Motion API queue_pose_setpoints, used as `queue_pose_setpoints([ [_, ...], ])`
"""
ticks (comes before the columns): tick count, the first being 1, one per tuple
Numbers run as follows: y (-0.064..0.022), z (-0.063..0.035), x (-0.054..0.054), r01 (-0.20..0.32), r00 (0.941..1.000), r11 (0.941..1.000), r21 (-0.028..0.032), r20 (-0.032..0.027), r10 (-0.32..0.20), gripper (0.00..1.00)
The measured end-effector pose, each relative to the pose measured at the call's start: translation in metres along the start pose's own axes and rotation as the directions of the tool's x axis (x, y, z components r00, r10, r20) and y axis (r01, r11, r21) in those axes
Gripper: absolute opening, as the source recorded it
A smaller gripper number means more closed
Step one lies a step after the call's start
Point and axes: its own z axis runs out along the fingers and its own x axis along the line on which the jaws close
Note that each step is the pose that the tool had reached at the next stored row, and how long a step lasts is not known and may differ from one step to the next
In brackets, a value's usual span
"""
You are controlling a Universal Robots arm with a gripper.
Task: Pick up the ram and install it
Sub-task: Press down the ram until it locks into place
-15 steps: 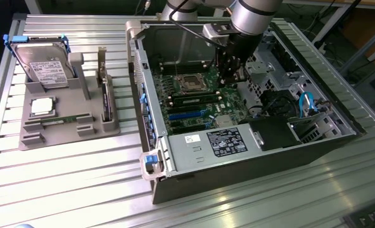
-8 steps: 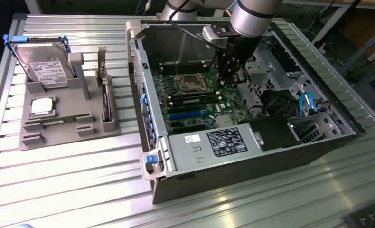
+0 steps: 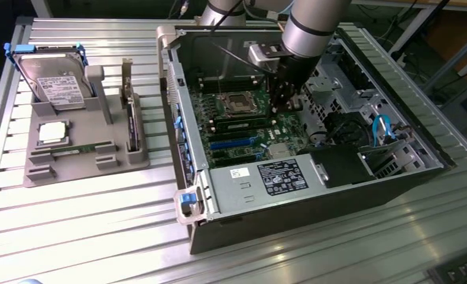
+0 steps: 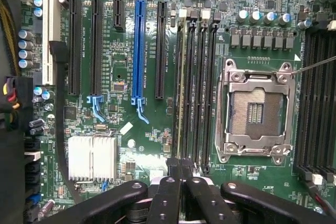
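Observation:
A slim green ram [image 4: 182,93] stands edge-on in one of the black memory slots beside the CPU socket [image 4: 257,108]. In the exterior view the ram [image 3: 237,123] shows as a green strip with dark chips on the motherboard inside the open computer case [image 3: 217,207]. My gripper [image 3: 281,107] reaches down into the case over those slots. In the wrist view my gripper [image 4: 178,170] is shut, its black fingertips pressed together right over one end of the ram. Whether they touch it I cannot tell.
A grey tray [image 3: 75,171] at the exterior view's left holds a silver hard drive [image 3: 56,83] with blue tabs, a dark upright expansion card [image 3: 131,121] and another green strip [image 3: 80,149]. A power supply [image 3: 277,176] and cables [image 3: 382,130] crowd the case's near side.

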Motion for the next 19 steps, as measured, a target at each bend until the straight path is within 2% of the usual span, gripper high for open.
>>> queue_pose_setpoints([
  [4,0.0001,0.0053,-0.0015,0.000,1.0000,1.0000,0.0026,-0.0001,0.000,0.11],
  [19,0.0001,0.0099,-0.0016,0.000,1.0000,1.0000,0.0025,-0.0026,0.000,0.11],
])
